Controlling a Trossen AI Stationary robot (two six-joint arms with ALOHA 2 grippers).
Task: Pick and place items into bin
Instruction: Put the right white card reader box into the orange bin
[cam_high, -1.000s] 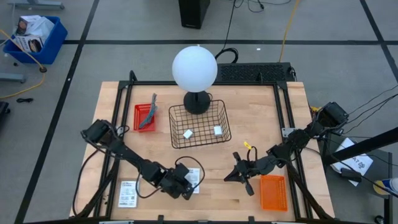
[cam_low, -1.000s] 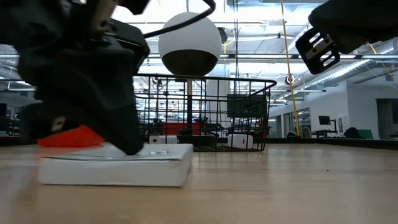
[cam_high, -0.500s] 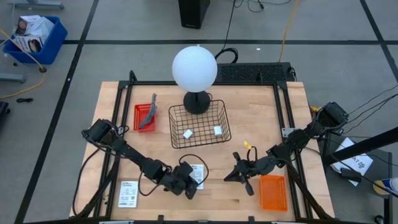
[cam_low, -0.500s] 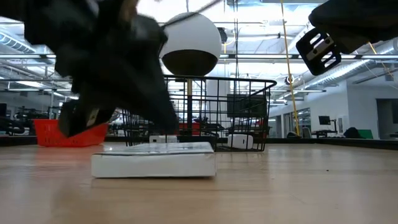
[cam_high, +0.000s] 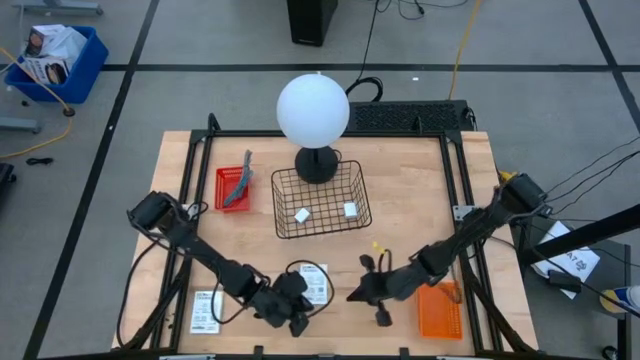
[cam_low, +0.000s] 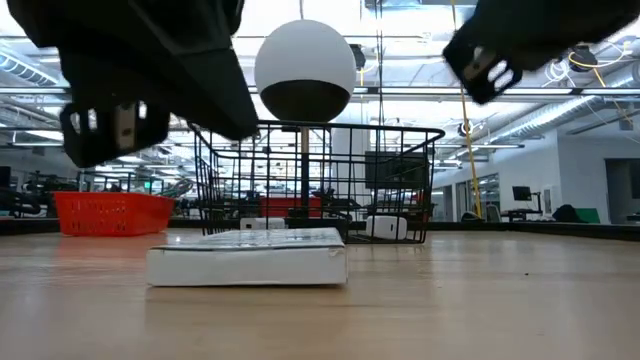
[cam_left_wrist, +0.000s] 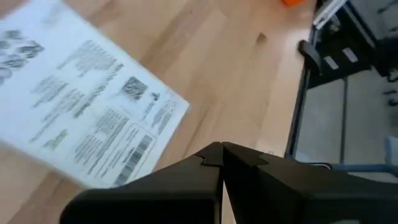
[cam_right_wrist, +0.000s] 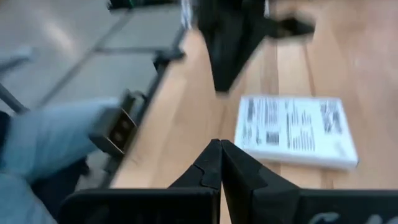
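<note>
The wire basket (cam_high: 321, 200) sits mid-counter (cam_high: 410, 230), just in front of the globe lamp (cam_high: 313, 110), with two small blocks (cam_high: 302, 215) inside it. To its left is a tray (cam_high: 232, 188) holding a wrench-like tool (cam_high: 240, 183). Near the front edge, one printed card (cam_high: 318, 284) lies beside the left gripper (cam_high: 297, 322); another card (cam_high: 206, 310) lies further left. The right gripper (cam_high: 357, 295) hangs right of the first card, with a second tray (cam_high: 438, 310) at the front right.

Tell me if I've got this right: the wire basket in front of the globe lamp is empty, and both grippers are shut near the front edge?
Not quite. The high view shows two small white blocks lying inside the wire basket, so it is not empty. The rest holds: the basket sits in front of the globe lamp, and the left gripper and right gripper are both shut near the front edge.
</note>
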